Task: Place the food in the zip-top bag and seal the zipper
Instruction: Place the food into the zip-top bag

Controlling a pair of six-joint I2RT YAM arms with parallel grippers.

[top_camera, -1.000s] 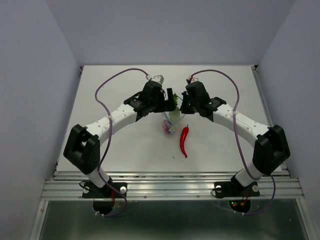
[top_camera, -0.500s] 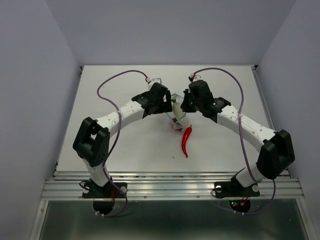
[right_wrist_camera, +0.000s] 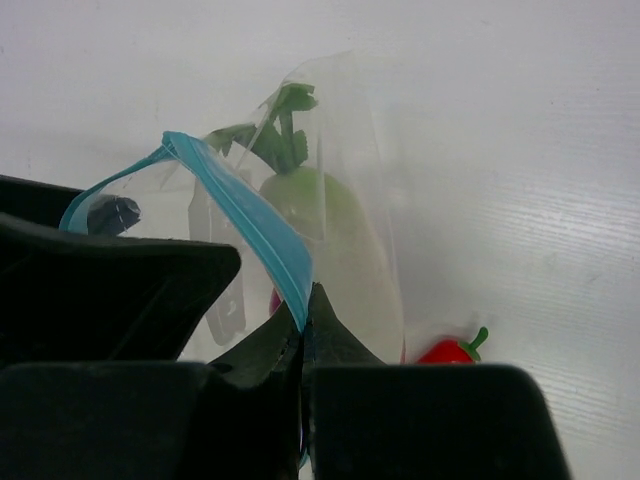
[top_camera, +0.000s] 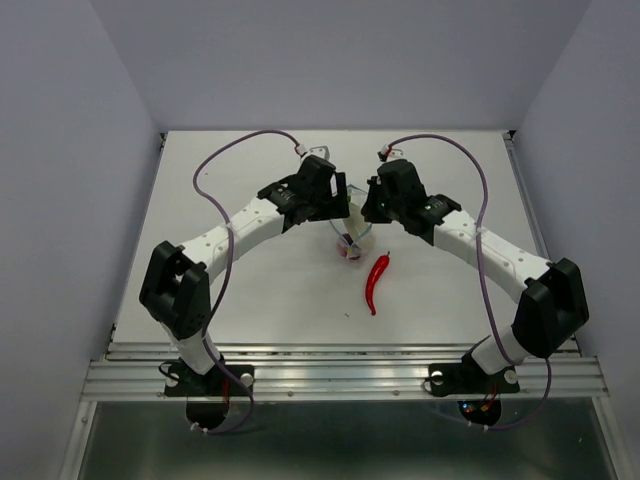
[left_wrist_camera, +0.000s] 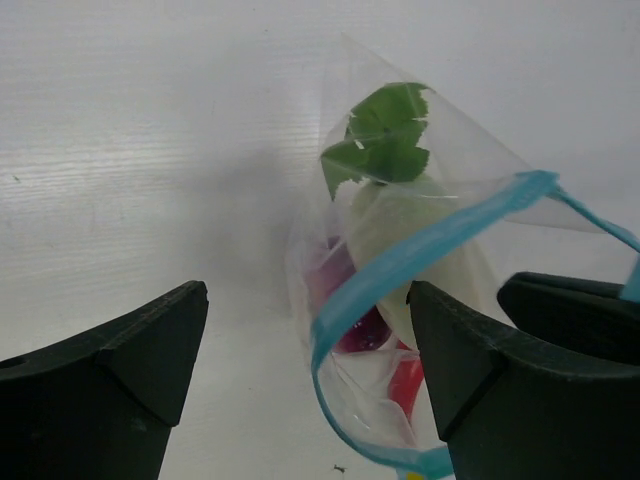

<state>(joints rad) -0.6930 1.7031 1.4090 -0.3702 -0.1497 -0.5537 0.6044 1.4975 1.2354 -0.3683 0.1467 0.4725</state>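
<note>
The clear zip-top bag (top_camera: 352, 232) hangs between my two grippers at mid-table. The white radish (left_wrist_camera: 400, 230) with its green leaves and the purple-red onion (left_wrist_camera: 345, 305) are inside it. The light-blue zipper (left_wrist_camera: 420, 250) curves open in a loop. My right gripper (right_wrist_camera: 305, 300) is shut on the zipper strip (right_wrist_camera: 250, 220) and holds the bag up. My left gripper (left_wrist_camera: 308, 290) is open, and the bag's mouth sits between its fingers (left_wrist_camera: 130, 370). The red chili (top_camera: 376, 282) lies on the table just in front of the bag, outside it; its tip also shows in the right wrist view (right_wrist_camera: 450, 350).
The white table (top_camera: 250, 290) is walled by grey panels at left, right and back. A metal rail (top_camera: 340, 375) runs along the near edge by the arm bases. Purple cables (top_camera: 215, 170) loop above both arms.
My left arm has swung its elbow and its gripper has shifted slightly beside the bag. The bag has drifted a little right and the chili has moved slightly right with it. My right gripper has barely moved.
</note>
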